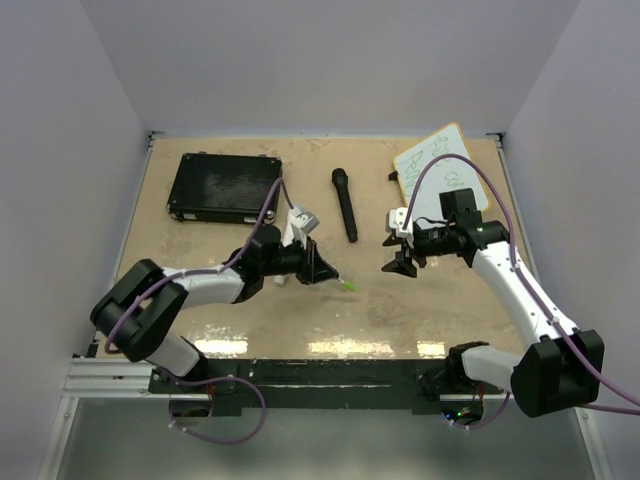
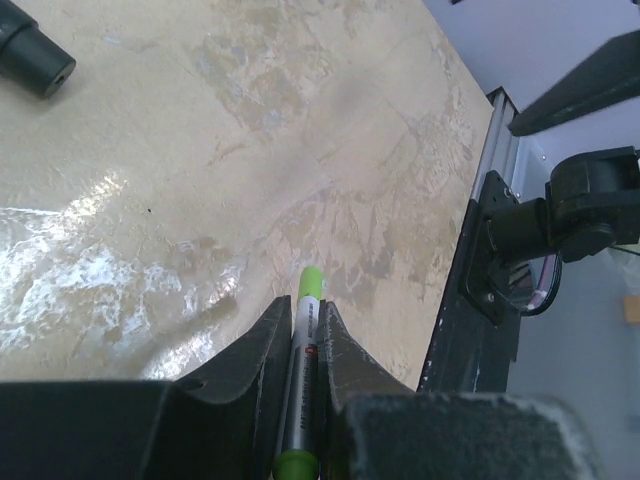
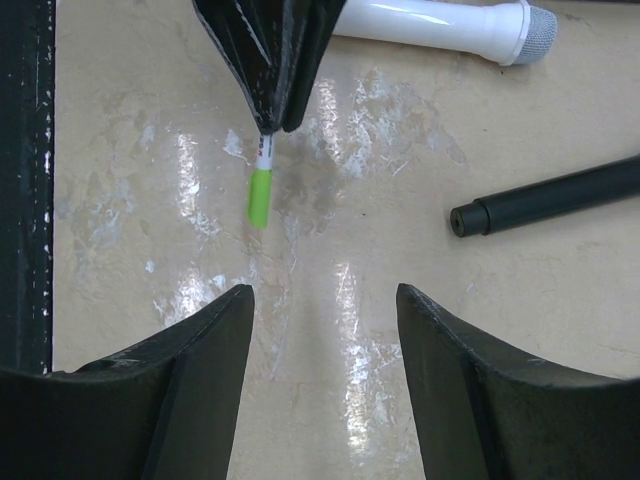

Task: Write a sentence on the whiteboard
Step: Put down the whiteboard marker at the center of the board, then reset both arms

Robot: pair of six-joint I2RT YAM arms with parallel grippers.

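One whiteboard (image 1: pixel 432 160), already carrying green writing (image 1: pixel 450 178), lies just behind the right gripper (image 1: pixel 398 266), whose jaws stand apart and empty. The left gripper (image 1: pixel 333 275) clamps a green marker (image 1: pixel 349 286), well clear of the whiteboard; writing looks largely done.

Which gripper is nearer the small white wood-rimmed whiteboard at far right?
Right. The right gripper, open, is just short of the whiteboard; the left gripper, shut on a green marker, is mid-table, farther left.
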